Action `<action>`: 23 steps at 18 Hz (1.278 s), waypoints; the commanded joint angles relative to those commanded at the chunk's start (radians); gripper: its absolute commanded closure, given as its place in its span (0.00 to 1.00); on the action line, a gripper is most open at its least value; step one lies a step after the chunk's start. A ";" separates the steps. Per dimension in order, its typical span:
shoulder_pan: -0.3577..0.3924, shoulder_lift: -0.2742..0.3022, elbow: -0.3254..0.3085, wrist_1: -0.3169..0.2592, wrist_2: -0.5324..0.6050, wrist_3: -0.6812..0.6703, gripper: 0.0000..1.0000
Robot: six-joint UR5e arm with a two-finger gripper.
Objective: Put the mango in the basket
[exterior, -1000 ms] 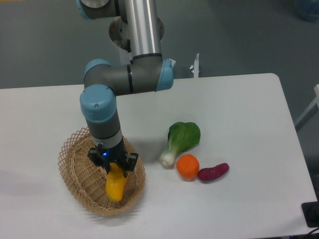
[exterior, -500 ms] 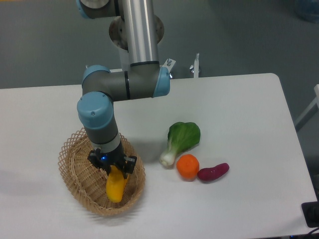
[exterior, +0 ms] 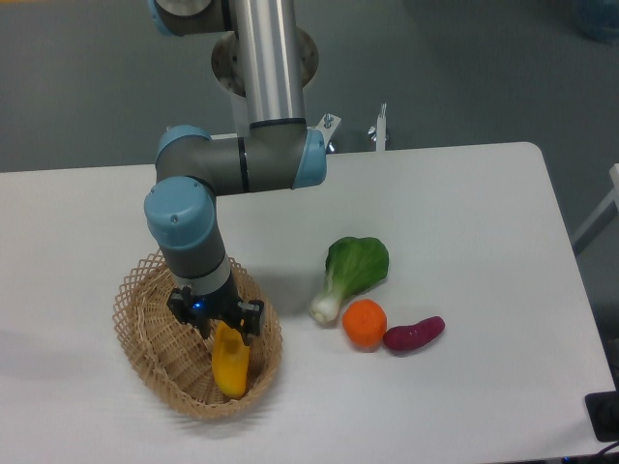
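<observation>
The yellow mango (exterior: 231, 365) lies inside the tan wicker basket (exterior: 131, 295) at the front left of the table, with its lower end down at the basket's floor near the right wall. My gripper (exterior: 224, 329) points straight down into the basket and is open, having let go of the mango. The fingers hide the top of the fruit.
To the right of the basket lie a green bok choy (exterior: 353, 271), a round orange (exterior: 365, 323) and a purple sweet potato (exterior: 414, 333), close together. The arm's elbow hangs over the table behind the basket. A dark object (exterior: 604, 416) sits at the front right corner.
The arm has hardly moved over the basket. The mango has been let go and now lies in the basket, its tip further right.
</observation>
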 joint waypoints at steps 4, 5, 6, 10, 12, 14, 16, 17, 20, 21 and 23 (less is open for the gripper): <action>0.021 0.037 0.012 -0.003 0.005 0.032 0.00; 0.041 0.051 0.015 -0.005 0.003 0.031 0.00; 0.052 0.058 0.020 -0.003 -0.001 0.032 0.00; 0.109 0.068 0.081 -0.014 0.003 0.032 0.00; 0.150 0.075 0.098 -0.021 0.003 0.048 0.00; 0.195 0.106 0.098 -0.060 0.000 0.147 0.00; 0.231 0.133 0.100 -0.136 0.002 0.242 0.00; 0.253 0.143 0.101 -0.173 0.003 0.291 0.00; 0.328 0.175 0.103 -0.236 -0.001 0.466 0.00; 0.350 0.175 0.103 -0.253 -0.001 0.509 0.00; 0.392 0.176 0.097 -0.262 0.000 0.575 0.00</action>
